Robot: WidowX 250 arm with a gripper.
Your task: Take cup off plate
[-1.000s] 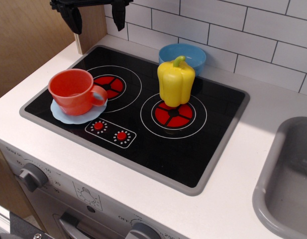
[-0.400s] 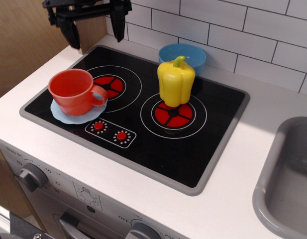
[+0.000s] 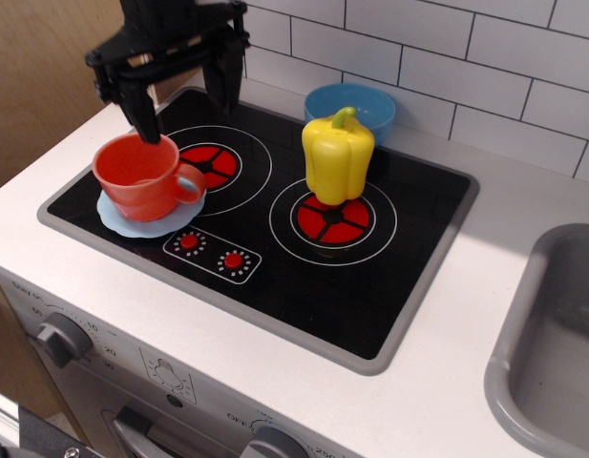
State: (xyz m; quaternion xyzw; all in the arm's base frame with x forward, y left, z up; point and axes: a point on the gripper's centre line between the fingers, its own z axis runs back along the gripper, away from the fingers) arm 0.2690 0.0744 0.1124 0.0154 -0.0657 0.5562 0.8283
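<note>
The orange-red cup (image 3: 141,175) stands upright on the pale light-blue plate (image 3: 132,223) at the front left of the black hob, its loop handle pointing right. My black gripper (image 3: 184,113) hangs open just above and behind the cup. Its left finger (image 3: 144,116) is over the cup's far rim and its right finger (image 3: 222,86) is over the left burner. The fingers hold nothing.
A yellow toy pepper (image 3: 338,156) stands on the right burner. A darker blue bowl (image 3: 351,102) sits behind it by the tiled wall. A wooden panel (image 3: 46,67) stands at the left. A grey sink (image 3: 552,348) is at the right. Stove knobs line the front.
My gripper has come down and forward from the top edge of the view toward the cup, and more of the arm shows. The cup, plate, pepper and bowl have not moved.
</note>
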